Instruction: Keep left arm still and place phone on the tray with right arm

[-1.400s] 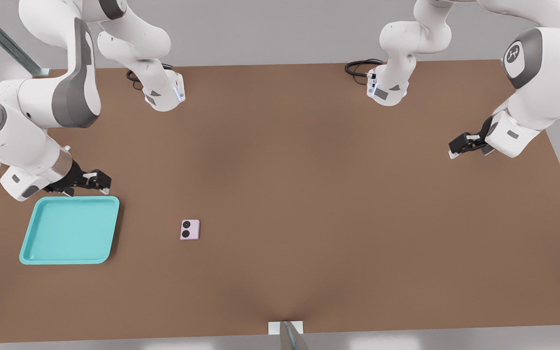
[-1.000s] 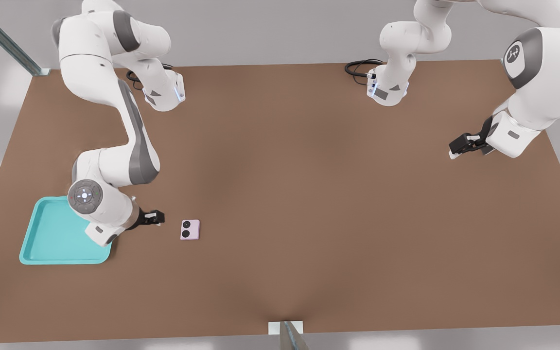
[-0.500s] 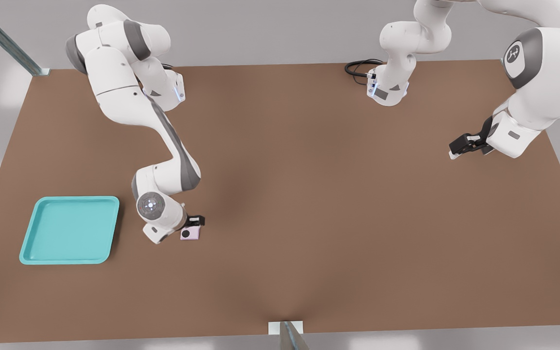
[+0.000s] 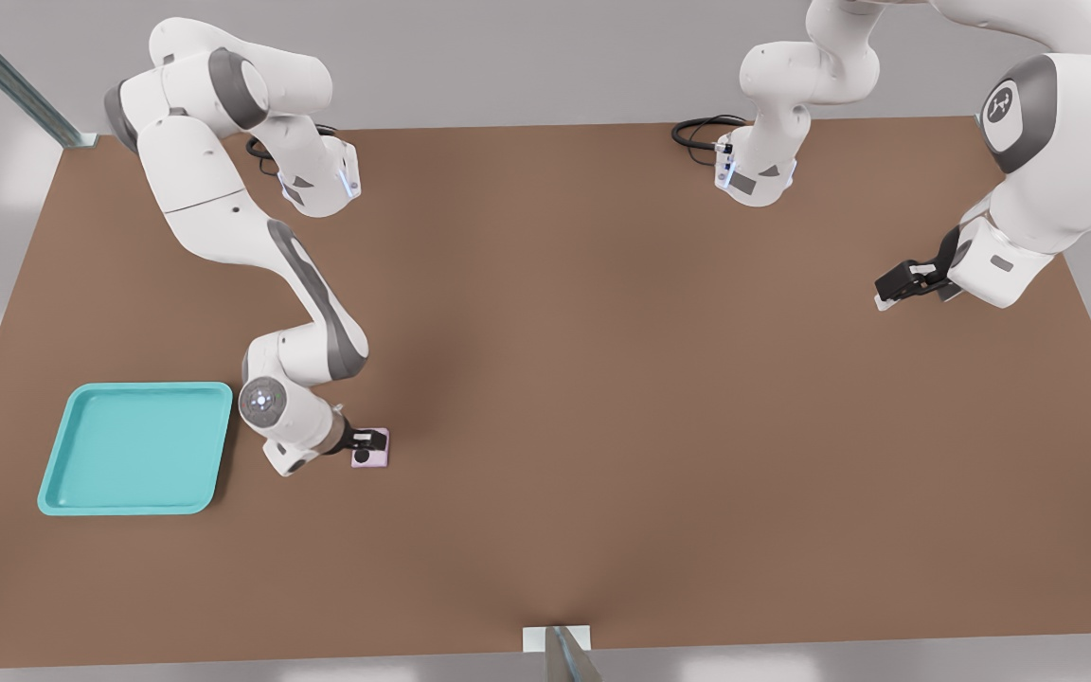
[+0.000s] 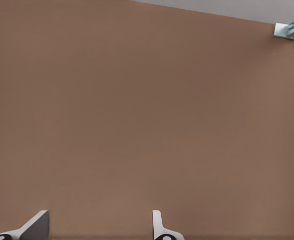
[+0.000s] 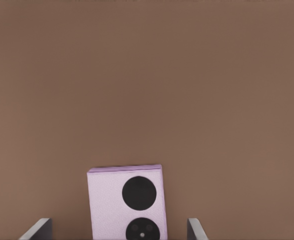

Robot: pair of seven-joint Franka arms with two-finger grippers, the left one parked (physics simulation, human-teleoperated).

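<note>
in the front view the tray (image 4: 135,448) lies flat on the brown table (image 4: 602,398) toward the front view's left, with nothing in it. just to its right the right arm (image 4: 252,237) bends down from the far edge of the table, its wrist disc lit pale white-blue, and ends in the gripper (image 4: 370,442) low over the phone (image 4: 372,458).

the phone lies flat on the table, well apart from the tray, lens face up, partly covered by the black gripper in the front view.

in the right wrist view the phone (image 6: 127,202) sits between the two fingertips (image 6: 37,229), which stand wide, with bare table showing on each side of the pink body. neither fingertip touches it, and the gripper (image 6: 118,230) holds nothing. both round black lenses show, one behind the other along the phone's length, and the phone's edges run slightly skewed to the line of the fingers.
</note>
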